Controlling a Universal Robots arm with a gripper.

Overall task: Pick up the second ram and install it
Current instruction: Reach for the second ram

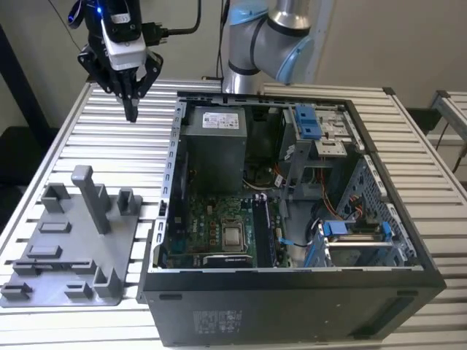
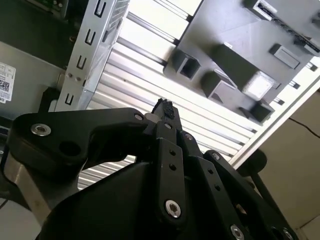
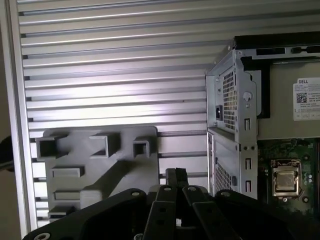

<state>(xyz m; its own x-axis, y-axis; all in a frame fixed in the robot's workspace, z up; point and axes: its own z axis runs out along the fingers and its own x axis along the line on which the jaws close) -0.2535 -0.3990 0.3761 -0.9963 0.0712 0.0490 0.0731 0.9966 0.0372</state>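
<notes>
Your arm (image 1: 286, 22) is silver with pale-blue joint caps (image 1: 293, 62); a black cable (image 1: 179, 30) joins its wrist; silver screws (image 2: 173, 209) stud the black jaws.

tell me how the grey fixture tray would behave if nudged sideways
Probably slides rather than tips: the grey fixture tray has a broad flat base. Likely stiff: it looks like thick moulded plastic. The ribbed table may make it catch.

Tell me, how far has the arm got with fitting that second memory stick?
The gripper hangs shut and empty above the slatted table, near the grey fixture tray and the open computer case. So nothing is in hand. Whether the second ram sits in the slots beside the processor is too dark to tell, so done or left is unclear.
</notes>
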